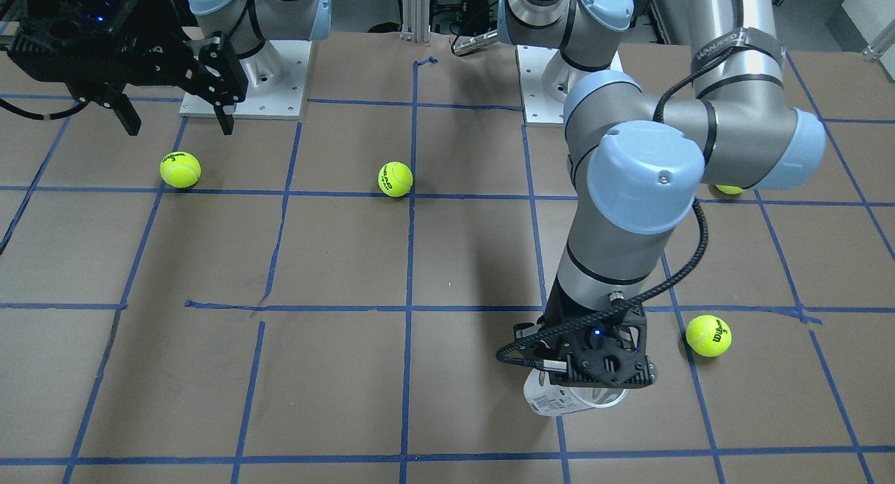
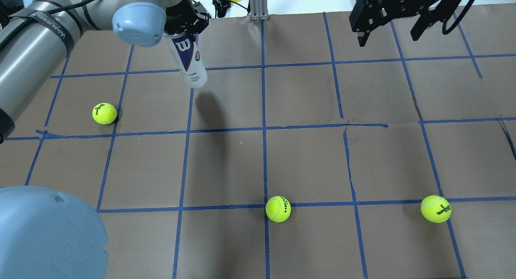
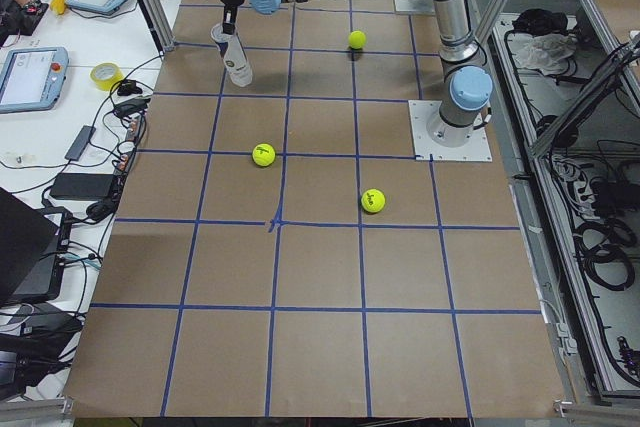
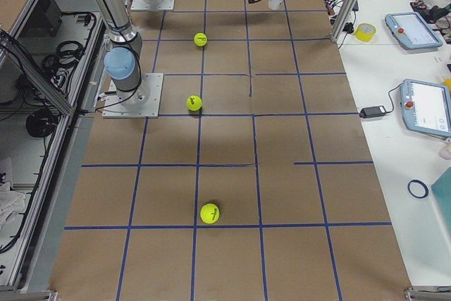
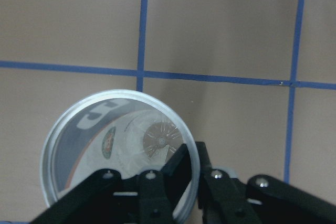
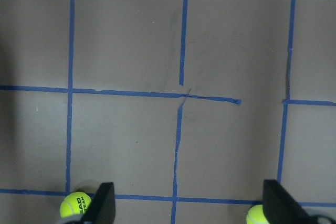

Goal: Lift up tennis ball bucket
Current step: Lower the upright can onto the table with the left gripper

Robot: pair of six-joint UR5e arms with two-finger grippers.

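While left gripper (image 5: 193,151) pinches its rim, bucket (image 2: 189,59) hangs.

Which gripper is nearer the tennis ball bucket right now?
Left. The left gripper clamps the tennis ball bucket at its rim, one finger inside and one outside. The right gripper hangs open over the opposite half of the table, well apart from it.

Right hand (image 6: 191,203) spread above table (image 6: 126,40); Wilson ball (image 6: 76,204) (bottom edge), other ball (image 6: 257,215) apparently part-hidden.
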